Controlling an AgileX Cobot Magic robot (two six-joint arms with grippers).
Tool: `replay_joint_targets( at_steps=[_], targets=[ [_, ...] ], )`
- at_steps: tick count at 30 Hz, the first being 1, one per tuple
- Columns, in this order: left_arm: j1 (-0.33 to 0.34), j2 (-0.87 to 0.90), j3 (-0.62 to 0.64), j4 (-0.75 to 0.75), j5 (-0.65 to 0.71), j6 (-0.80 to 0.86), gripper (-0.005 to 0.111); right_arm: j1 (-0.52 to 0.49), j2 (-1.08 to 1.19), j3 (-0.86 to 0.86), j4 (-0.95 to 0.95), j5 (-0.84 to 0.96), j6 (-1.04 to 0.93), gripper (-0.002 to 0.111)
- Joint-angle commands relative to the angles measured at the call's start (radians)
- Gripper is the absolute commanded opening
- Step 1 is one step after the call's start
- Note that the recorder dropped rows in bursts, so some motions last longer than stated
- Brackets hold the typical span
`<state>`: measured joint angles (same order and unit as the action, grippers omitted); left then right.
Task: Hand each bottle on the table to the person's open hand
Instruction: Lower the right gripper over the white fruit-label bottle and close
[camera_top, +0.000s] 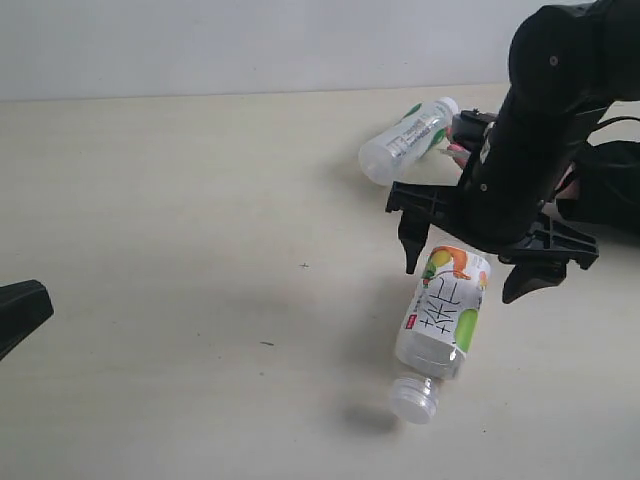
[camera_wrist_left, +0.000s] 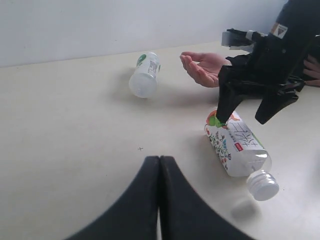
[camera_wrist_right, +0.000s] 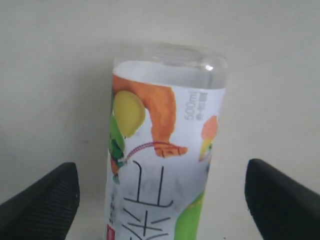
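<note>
Between my right fingers (camera_wrist_right: 45, 200): wide bottle with white, green and orange label (camera_top: 445, 315), on its side on the table (camera_top: 180, 200), gaps on both sides.
Right pincer (camera_top: 462, 282): spread wide, grasping nothing, over the bottle's base end.
White cap (camera_top: 415, 400): at the end away from my right pincer.
Beyond my right pincer: slim bottle with white-green label (camera_top: 405, 140), near the person's open hand (camera_wrist_left: 202, 67).
Left pincer (camera_wrist_left: 159, 161): clenched, empty, well apart from both bottles.

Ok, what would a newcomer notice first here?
The robot's black right hand hangs open over a wide clear plastic bottle with a white, green and orange label, lying on its side on the pale beige table. Behind it, a person's open palm is held out near a slimmer clear bottle.
</note>
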<state>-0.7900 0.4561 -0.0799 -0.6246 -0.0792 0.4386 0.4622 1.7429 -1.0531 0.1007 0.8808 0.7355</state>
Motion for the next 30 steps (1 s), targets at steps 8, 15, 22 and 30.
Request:
replay_joint_targets(
  at_steps=[8,15,22,30],
  targets=[
    [0.000,-0.001,0.003,-0.008,-0.005,-0.002,0.000,0.038,0.093,0.001,-0.120,-0.068,0.139,0.084],
    [0.000,-0.001,0.003,-0.008,-0.005,-0.002,0.000,0.038,0.134,0.001,-0.117,-0.066,0.139,0.065],
    [0.000,-0.001,0.003,-0.008,-0.005,-0.002,0.000,0.038,0.119,-0.001,-0.117,-0.059,0.064,0.000],
    [0.000,-0.001,0.003,-0.008,-0.005,-0.002,0.000,0.031,0.014,-0.073,-0.122,0.059,-0.079,0.000]
  ],
)
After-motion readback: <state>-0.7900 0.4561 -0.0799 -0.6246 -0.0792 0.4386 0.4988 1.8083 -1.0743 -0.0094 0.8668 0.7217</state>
